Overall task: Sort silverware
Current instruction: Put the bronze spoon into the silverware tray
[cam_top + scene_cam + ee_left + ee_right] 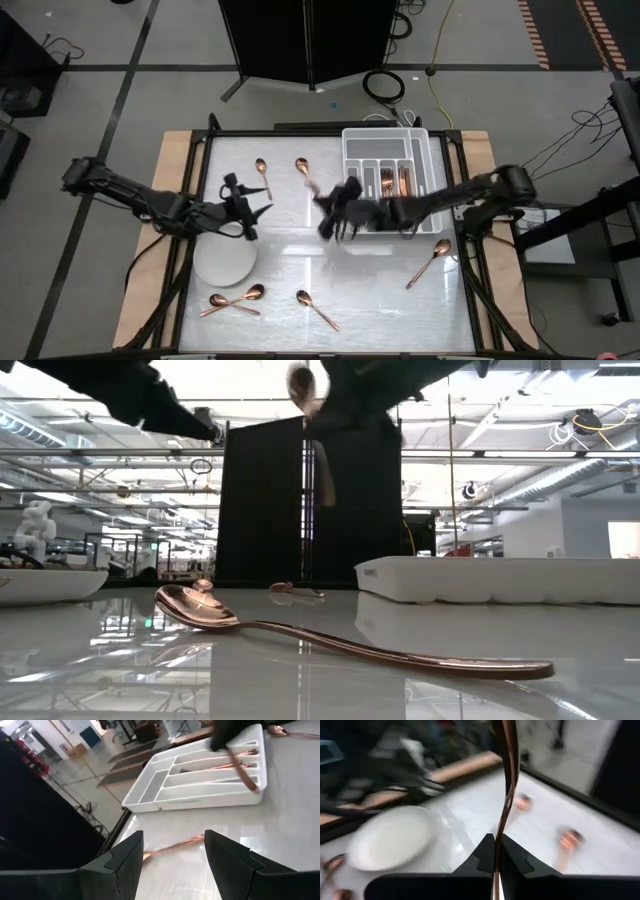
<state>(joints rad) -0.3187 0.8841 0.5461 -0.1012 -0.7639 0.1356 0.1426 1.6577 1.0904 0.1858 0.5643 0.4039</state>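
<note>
Three slim copper spoons (238, 299) lie along the near edge of the glossy white bench (290, 250), a fourth (428, 262) further right, beside a round white plate (224, 264). Mid-bench, the left hand (252, 212) hangs with fingers partly open and empty, while the right hand (333, 215) is clamped on a copper spoon (506, 785) lifted off the surface. Farther back two spoons (262, 170) lie loose, and more copper pieces sit in the white compartmented plastic tray (352, 150).

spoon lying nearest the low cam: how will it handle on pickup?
The spoon probably stays stiff: slim metal. Its polished handle on the glossy table likely slides when nudged. It lies low and flat, so pinching it may be fiddly; the rounded bowl could rock.
</note>
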